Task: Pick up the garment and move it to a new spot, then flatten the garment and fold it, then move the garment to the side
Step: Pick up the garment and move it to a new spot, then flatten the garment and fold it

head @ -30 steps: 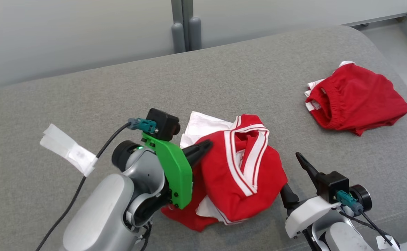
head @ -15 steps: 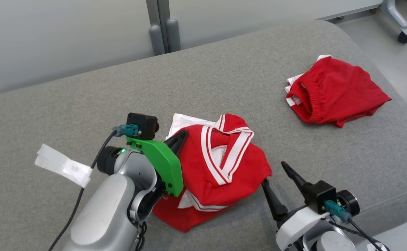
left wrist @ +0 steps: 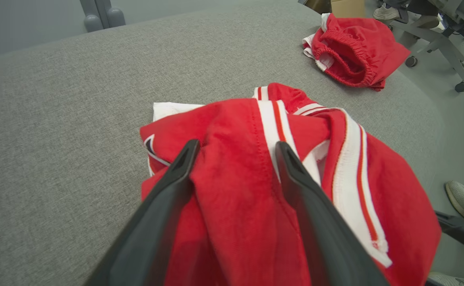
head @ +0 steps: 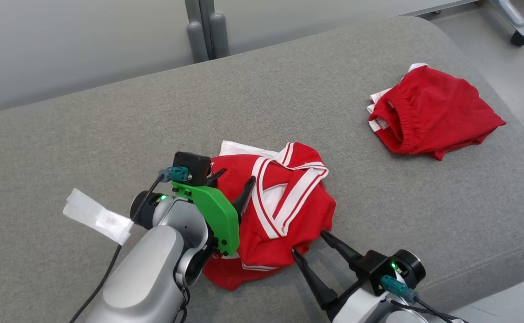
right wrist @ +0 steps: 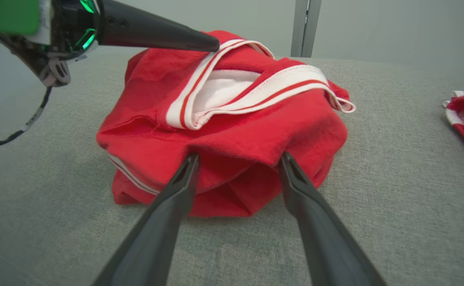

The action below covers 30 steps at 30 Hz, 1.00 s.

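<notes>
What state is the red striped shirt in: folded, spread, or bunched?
Bunched: the shirt lies in a rumpled heap, its striped trim twisted on top.

Jersey (head: 316, 215): bright red; broad white neck trim (head: 266, 215) with one thin red stripe down its middle; white inner layer; small dark navy mark outlined in white near one edge.
Shorts (head: 441, 112): same red, gathered waistband, white cloth showing at the edge.
Worktop (head: 109, 134): mid grey, fine flecked weave.
Left fingers (head: 246, 197) and right fingers (head: 311, 278): matt black.
Left arm (head: 145, 278): silver-grey, with a vivid green bracket (head: 217, 215), black camera block, teal connector (head: 176, 173).
Tape tab (head: 98, 215) on the black cable: white.
Wall (head: 64, 45): pale grey.
</notes>
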Tool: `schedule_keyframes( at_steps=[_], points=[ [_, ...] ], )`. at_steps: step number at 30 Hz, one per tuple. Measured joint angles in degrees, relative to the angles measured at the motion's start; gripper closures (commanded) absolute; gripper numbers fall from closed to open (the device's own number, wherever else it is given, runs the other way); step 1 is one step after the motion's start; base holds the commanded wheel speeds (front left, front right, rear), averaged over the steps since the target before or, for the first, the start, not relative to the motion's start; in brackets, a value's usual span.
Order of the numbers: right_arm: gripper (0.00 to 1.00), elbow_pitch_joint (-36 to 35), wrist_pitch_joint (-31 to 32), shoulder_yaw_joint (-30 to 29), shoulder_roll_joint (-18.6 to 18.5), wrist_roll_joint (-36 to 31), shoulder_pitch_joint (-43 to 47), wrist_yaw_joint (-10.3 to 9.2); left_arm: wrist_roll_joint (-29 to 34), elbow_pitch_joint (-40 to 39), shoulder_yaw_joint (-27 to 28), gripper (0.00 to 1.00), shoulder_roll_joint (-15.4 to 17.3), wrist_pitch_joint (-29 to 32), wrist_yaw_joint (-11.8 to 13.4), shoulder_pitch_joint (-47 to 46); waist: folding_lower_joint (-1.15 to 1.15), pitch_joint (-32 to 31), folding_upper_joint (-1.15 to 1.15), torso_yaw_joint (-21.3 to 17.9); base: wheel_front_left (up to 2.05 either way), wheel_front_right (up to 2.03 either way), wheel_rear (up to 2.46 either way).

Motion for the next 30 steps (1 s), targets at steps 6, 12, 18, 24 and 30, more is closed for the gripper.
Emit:
schedule_keyframes(
  at_steps=[6,12,18,24,30],
  points=[
    [0.0,-0.3,0.0,3.1,0.0,-0.3,0.5,0.83,-1.6,-0.4,0.0,0.0,0.0,-2.3,-0.2,-1.0,0.0,-0.3,0.0,1.8,0.0,0.0,0.0],
    [0.0,-0.3,0.0,5.5,-0.1,-1.2,1.8,1.33,-5.4,-4.0,-0.8,0.0,0.0,-4.0,-0.7,-1.5,0.0,-0.9,0.0,4.4,0.0,0.0,0.0],
    [0.0,-0.2,0.0,5.5,-0.1,-1.1,2.1,1.33,-6.2,-7.4,-1.8,0.0,0.0,-6.4,-0.3,-1.4,0.0,-1.4,0.0,7.7,0.0,0.0,0.0],
    [0.0,-0.1,0.0,4.0,-0.2,-1.1,1.9,1.2,-3.9,-8.8,-0.8,0.0,0.0,-8.7,1.5,0.7,0.0,-1.6,0.0,11.1,0.0,0.0,0.0],
    [0.0,1.1,2.0,2.6,-3.4,-3.7,-0.4,-0.36,-5.5,-10.8,1.3,0.0,0.1,-10.1,3.4,7.6,0.0,-1.6,0.0,14.7,0.0,0.0,0.0]
  ],
)
